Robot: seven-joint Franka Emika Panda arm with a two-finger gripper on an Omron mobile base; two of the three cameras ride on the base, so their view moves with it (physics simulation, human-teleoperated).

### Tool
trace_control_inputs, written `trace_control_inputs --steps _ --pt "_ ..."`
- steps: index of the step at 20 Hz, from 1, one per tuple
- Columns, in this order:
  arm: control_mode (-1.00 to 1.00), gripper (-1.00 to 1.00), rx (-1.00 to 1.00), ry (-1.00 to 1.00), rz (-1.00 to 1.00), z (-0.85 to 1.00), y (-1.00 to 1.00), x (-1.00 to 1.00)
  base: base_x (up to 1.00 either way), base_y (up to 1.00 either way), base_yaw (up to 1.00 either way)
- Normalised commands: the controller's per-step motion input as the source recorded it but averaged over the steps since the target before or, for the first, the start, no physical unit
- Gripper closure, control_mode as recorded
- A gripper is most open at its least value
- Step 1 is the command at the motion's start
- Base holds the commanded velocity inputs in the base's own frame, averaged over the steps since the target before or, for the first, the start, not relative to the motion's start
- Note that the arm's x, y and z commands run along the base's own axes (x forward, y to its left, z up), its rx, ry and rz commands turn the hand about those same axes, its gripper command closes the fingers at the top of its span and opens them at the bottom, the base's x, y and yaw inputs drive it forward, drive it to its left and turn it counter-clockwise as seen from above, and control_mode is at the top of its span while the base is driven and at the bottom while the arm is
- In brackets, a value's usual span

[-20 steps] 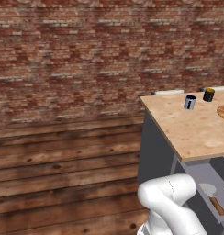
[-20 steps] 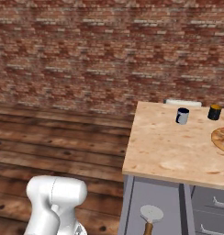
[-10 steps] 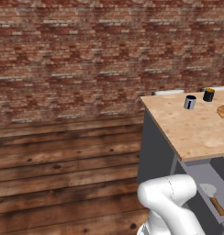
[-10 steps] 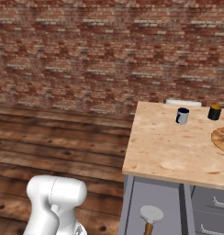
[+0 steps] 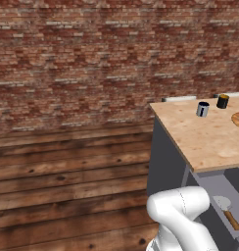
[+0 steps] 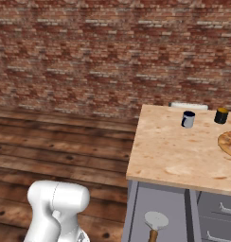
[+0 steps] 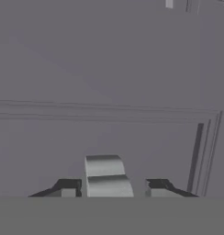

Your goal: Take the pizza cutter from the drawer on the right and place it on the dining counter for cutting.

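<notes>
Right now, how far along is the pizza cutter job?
Done: the drawer is open, with the cutter lying inside. In hand: the gripper sits at a silver bar, fingers apart. Left: grasp the cutter and set it on the counter.

Brick wall (image 5: pixel 72 59) — wooden plank floor (image 5: pixel 62 186)
</notes>
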Motion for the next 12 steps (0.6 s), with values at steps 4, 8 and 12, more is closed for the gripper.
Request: trace_control_inputs --steps 4,8,12 --pt "-1.0 -1.0 0.0 0.0 0.0 0.02 -0.59 -0.85 0.0 0.0 0.0" --pt "-1.0 -1.0 0.0 0.01 0.0 0.44 -0.71 -0.71 0.0 0.0 0.0" --pt "-1.0 -1.0 0.0 0.08 0.0 0.79 -0.44 -0.64 0.0 0.0 0.0"
